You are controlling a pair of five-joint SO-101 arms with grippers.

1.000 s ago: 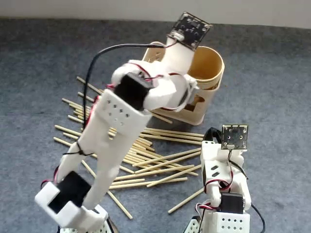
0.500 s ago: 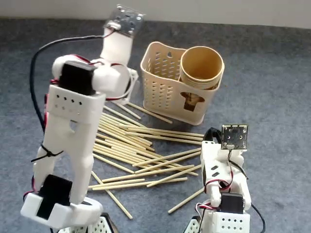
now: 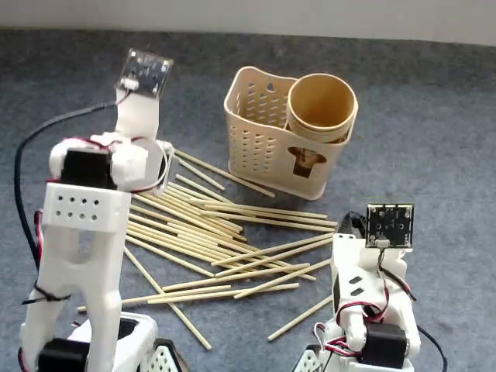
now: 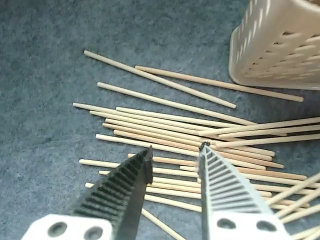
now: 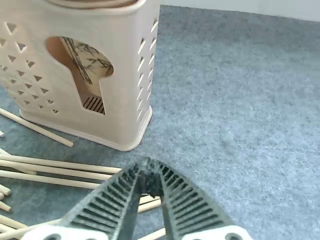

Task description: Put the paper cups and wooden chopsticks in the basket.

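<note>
A cream plastic basket [image 3: 260, 136] stands at the back of the grey mat, with stacked paper cups [image 3: 322, 105] in its right half. Several wooden chopsticks [image 3: 209, 232] lie scattered on the mat in front of it. My left arm [image 3: 93, 194] stands at the left over the pile's left end. My left gripper [image 4: 176, 149] hangs open above the chopsticks [image 4: 165, 120], holding nothing, with the basket's corner [image 4: 280, 45] beside it. My right gripper [image 5: 148, 165] is shut and empty, low over the mat in front of the basket [image 5: 125, 75]. A cup's printed wall [image 5: 82, 62] shows through the basket's cutout.
Bare grey mat [image 3: 434, 155] stretches to the right of the basket and around my right arm [image 3: 372, 294]. One chopstick [image 3: 301, 318] lies apart close to that arm's base. A pale wall edge runs along the back.
My left arm has swung from above the basket to the left and now hangs over the chopsticks. My right arm has shifted slightly to the right.
</note>
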